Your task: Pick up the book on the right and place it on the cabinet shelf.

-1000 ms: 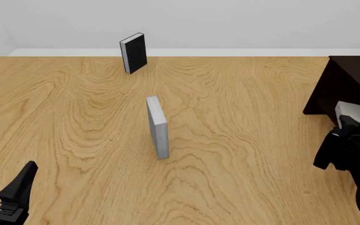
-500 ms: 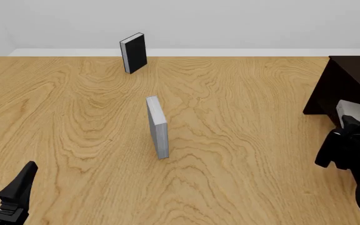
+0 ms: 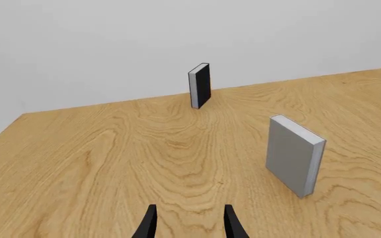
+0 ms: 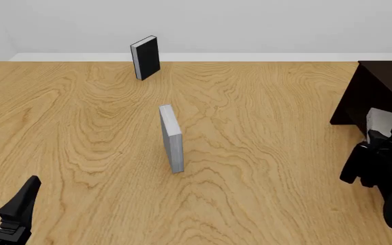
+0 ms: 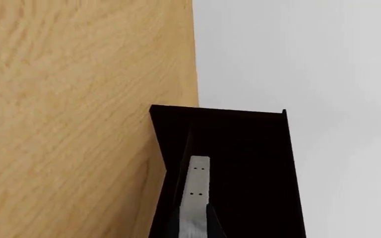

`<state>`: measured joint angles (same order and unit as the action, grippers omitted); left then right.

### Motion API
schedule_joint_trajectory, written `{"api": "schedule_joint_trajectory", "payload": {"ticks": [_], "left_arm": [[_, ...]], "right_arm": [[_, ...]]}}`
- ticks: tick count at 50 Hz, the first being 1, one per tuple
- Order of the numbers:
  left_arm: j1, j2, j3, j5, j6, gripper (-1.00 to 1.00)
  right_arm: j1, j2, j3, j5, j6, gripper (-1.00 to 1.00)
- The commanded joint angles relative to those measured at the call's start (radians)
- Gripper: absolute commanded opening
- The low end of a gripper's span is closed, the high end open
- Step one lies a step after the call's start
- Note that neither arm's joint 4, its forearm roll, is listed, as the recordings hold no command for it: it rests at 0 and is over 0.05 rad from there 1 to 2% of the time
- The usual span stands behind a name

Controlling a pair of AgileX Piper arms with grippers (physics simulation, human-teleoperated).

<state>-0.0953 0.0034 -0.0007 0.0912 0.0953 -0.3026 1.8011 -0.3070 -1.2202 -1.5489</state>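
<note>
In the front view the right gripper [image 4: 388, 137], a black pincer at about four o'clock on the light wooden table [image 4: 264, 153], is closed on the plain light-grey hardback book [image 4: 387, 121]. Only the book's pale upper part shows above the black fingers, and it sits just in front of the large, very dark brown wooden cabinet [image 4: 380, 84], which stands at three o'clock against the table's right edge. Whether the book touches the cabinet cannot be told from this view. The right wrist view looks into the cabinet's dark shelf recess [image 5: 250, 163], with a narrow pale grey strip [image 5: 196, 191] standing in front of it; whether that strip is the book's edge or part of the pincer cannot be told. The left gripper [image 4: 2, 193] hangs low at about seven o'clock with its two black fingers spread wide and nothing between them. The left wrist view shows the same open pincer [image 3: 189, 225] over bare wood. Near the table's centre a second grey book [image 4: 171, 138] stands upright as a thin slab, its narrow grey side facing the arms. Far back at about eleven o'clock, near the white wall [image 4: 250, 25], a black-covered book [image 4: 146, 57] stands upright, well apart from the grey slab and from both grippers.
</note>
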Motion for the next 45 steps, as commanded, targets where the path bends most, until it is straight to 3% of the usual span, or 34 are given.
{"api": "schedule_joint_trajectory", "payload": {"ticks": [1,13,27,28,45], "left_arm": [[0.001,0.000,0.000,0.001,0.000,1.00],[0.001,0.000,0.000,0.000,0.000,1.00],[-0.001,0.000,0.000,-0.001,0.000,1.00],[-0.001,0.000,0.000,-0.001,0.000,1.00],[-0.005,0.000,0.000,0.000,-0.002,1.00]], "right_arm": [[-0.030,0.068,-0.012,0.000,0.056,-1.00],[-0.031,0.102,-0.003,0.000,0.097,-1.00],[-0.044,0.091,0.001,0.000,0.091,-1.00],[-0.044,0.087,0.001,0.000,0.093,1.00],[-0.028,0.043,0.018,0.000,0.096,1.00]]}}
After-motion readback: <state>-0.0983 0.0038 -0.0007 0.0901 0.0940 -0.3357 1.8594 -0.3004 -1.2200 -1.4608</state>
